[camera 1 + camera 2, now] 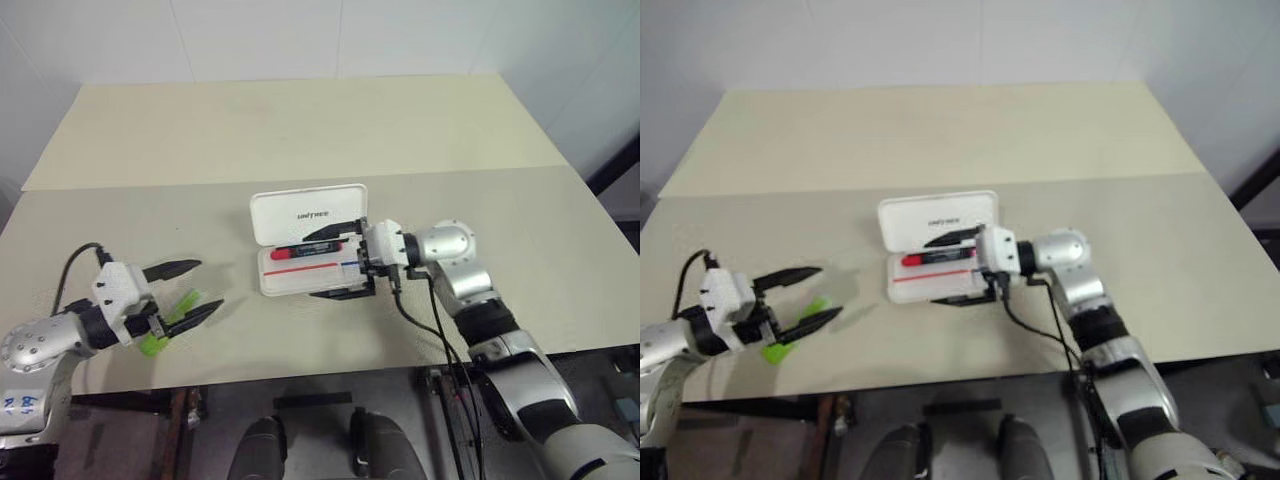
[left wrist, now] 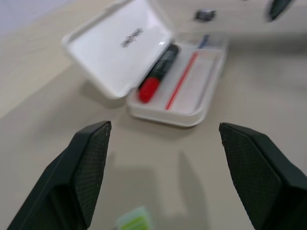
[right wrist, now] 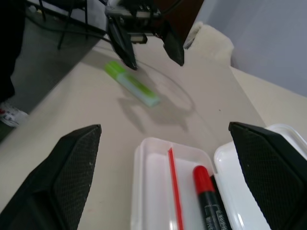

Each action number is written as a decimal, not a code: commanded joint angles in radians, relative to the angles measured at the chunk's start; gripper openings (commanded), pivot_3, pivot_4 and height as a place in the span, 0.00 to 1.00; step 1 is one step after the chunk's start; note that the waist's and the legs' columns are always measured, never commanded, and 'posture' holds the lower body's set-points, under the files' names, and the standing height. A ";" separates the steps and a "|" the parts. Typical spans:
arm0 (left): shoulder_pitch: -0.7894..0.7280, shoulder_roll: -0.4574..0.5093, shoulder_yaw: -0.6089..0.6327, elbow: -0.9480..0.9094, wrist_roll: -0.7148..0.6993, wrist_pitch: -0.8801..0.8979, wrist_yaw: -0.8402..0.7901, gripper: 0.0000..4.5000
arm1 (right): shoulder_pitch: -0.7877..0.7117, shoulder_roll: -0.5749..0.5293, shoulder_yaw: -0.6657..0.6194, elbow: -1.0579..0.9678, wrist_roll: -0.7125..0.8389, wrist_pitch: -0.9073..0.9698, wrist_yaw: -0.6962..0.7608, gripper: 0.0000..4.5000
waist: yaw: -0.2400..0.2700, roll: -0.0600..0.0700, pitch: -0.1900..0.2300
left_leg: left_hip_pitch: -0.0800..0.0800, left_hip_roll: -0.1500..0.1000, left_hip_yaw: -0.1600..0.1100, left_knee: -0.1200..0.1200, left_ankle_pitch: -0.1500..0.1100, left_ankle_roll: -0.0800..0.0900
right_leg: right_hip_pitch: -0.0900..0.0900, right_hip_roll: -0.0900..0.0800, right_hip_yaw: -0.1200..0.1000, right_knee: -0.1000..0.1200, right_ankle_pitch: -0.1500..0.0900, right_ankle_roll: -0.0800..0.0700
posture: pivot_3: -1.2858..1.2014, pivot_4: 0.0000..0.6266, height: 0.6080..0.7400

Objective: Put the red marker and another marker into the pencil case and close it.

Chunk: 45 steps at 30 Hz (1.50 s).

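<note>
A: Looking at the pencil case (image 1: pixel 300 255), the lid stands up and the red marker (image 1: pixel 305 250) lies inside. The right gripper (image 1: pixel 338 262) is spread wide and empty over the tray.

B: Then the highlighter (image 3: pixel 132 83) is next. It lies on the table under the left gripper (image 1: pixel 192 288), whose fingers are apart. I would lower them around its middle before closing.

One white hard-plastic hinged pencil case (image 1: pixel 305 245), lid up, at the centre of the frame. Two markers in all: one slim red-and-black marker (image 1: pixel 310 250) and one short light-green highlighter (image 1: pixel 172 322) at lower left. Two cream tabletops (image 1: pixel 300 125) abutting, and two black-fingered grippers.
</note>
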 commanded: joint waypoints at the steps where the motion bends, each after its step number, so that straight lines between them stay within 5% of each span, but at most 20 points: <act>1: 0.075 -0.030 0.067 -0.044 0.016 -0.001 0.069 0.86 | 0.044 -0.059 -0.063 -0.116 0.079 0.089 0.015 1.00 | 0.000 0.000 0.000 | 0.000 0.000 0.000 0.000 0.000 0.000 | 0.000 0.000 0.000 -0.001 0.000 0.000 | 0.52 0.24 1.00; 9: 0.180 -0.103 0.054 -0.024 0.029 -0.016 0.129 0.86 | 0.060 -0.136 -0.099 -0.161 0.084 0.152 0.010 1.00 | 0.001 0.000 0.000 | 0.001 0.000 0.001 0.000 -0.001 0.000 | -0.001 0.000 0.000 -0.004 0.000 -0.003 | 0.52 0.24 1.00; 24: 0.106 -0.151 -0.058 0.171 0.051 0.029 0.140 0.86 | 0.070 -0.182 -0.120 -0.259 0.091 0.222 -0.008 1.00 | 0.007 0.002 -0.002 | 0.001 0.000 0.002 0.001 -0.001 0.001 | -0.001 -0.002 -0.001 -0.005 0.001 -0.002 | 0.52 0.24 1.00; 33: 0.111 -0.147 -0.059 0.151 0.069 0.029 0.163 0.25 | 0.078 -0.181 -0.129 -0.266 0.085 0.217 -0.020 1.00 | 0.007 0.003 -0.002 | 0.001 0.000 0.005 0.000 -0.002 0.003 | 0.000 -0.004 -0.001 -0.008 0.003 -0.003 | 0.52 0.24 1.00; 45: 0.050 -0.117 -0.078 -0.056 0.003 0.033 0.130 0.25 | 0.106 -0.163 -0.129 -0.209 0.049 0.172 -0.046 1.00 | 0.006 0.002 -0.003 | 0.000 0.001 0.007 0.000 -0.003 0.003 | -0.001 -0.004 -0.002 -0.009 0.003 -0.002 | 0.52 0.24 1.00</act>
